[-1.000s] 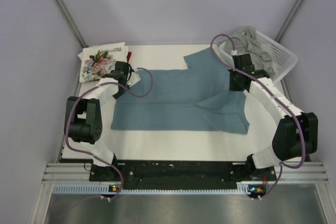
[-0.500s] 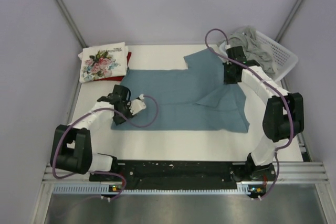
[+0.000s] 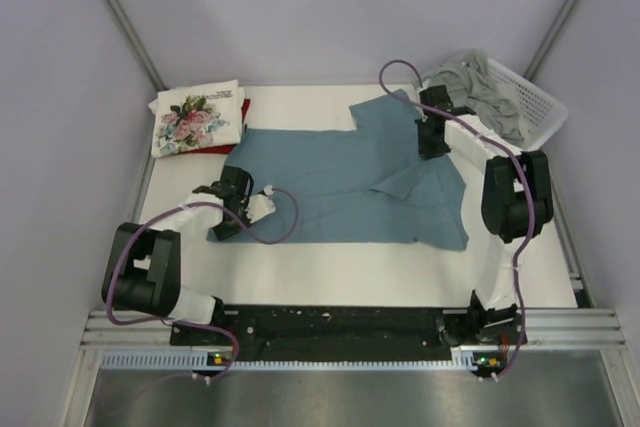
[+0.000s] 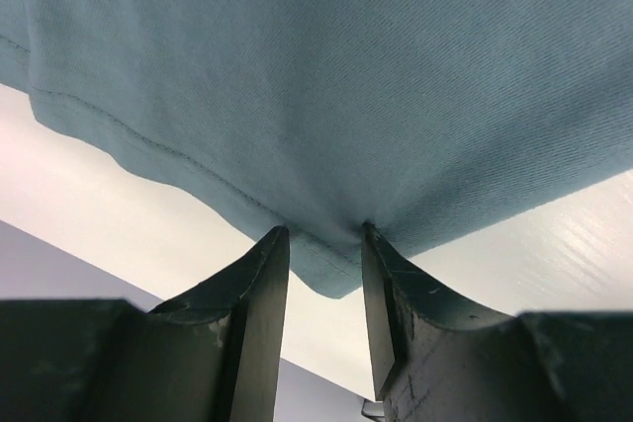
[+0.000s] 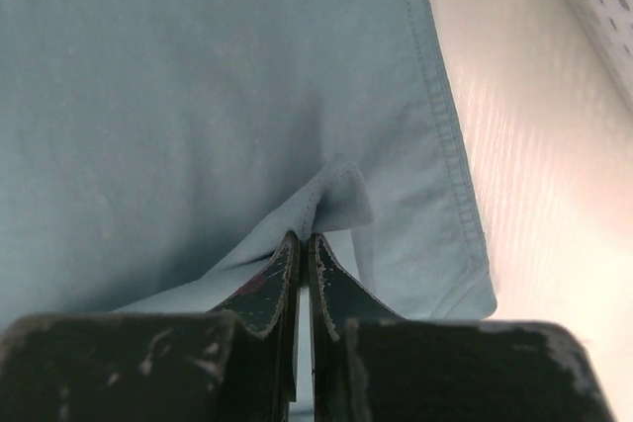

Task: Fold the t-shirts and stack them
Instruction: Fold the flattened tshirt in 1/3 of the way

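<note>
The teal-blue t-shirt (image 3: pixel 330 182) lies spread across the middle of the table, its right part folded over itself. My left gripper (image 3: pixel 224 225) is at its near left corner; in the left wrist view the gripper (image 4: pixel 316 244) is open, with the shirt's hemmed corner (image 4: pixel 331 269) lying between the fingers. My right gripper (image 3: pixel 430 150) is over the shirt's far right part; in the right wrist view the gripper (image 5: pixel 302 239) is shut on a pinched fold of the teal cloth (image 5: pixel 336 200). The folded floral t-shirt (image 3: pixel 195 117) lies on the dark red one (image 3: pixel 245 107) at the back left. The grey t-shirt (image 3: pixel 475 82) lies in the basket.
A white lattice basket (image 3: pixel 540 112) stands at the back right, just beyond my right arm; its wall shows in the right wrist view (image 5: pixel 598 7). Grey walls and metal posts bound the table at the back and sides.
My left gripper has moved from beside the folded stack down to the shirt's near left corner. My right gripper has moved toward the back, drawing the pinched fold with it.
</note>
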Robot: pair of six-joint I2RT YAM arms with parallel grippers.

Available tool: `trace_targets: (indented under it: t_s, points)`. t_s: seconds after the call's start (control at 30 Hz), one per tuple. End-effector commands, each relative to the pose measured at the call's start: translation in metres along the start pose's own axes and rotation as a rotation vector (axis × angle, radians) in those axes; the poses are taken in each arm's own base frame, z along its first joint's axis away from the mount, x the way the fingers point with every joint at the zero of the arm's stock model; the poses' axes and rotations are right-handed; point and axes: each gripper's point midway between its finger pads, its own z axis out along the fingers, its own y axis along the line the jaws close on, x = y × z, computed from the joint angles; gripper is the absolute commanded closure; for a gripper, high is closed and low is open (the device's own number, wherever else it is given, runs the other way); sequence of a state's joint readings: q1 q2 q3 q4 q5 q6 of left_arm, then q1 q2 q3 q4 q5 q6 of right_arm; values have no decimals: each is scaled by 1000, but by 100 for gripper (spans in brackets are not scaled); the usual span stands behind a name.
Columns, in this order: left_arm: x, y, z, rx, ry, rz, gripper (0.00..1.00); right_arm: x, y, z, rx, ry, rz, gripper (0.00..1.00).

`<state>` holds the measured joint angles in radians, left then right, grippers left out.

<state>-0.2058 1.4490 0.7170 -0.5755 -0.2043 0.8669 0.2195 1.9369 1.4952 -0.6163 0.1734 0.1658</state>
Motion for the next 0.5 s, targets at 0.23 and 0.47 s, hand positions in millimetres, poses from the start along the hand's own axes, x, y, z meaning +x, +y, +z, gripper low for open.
trace_targets:
  t_s: [0.23,0.47]
  points:
    - [6,-22,17,62,-10,-8,58,-55,3,28,31,-72,-30,53]
    - [4,-16,-1,31,-47,-35,55,-48,20,-52,-56,-150,-21,48]
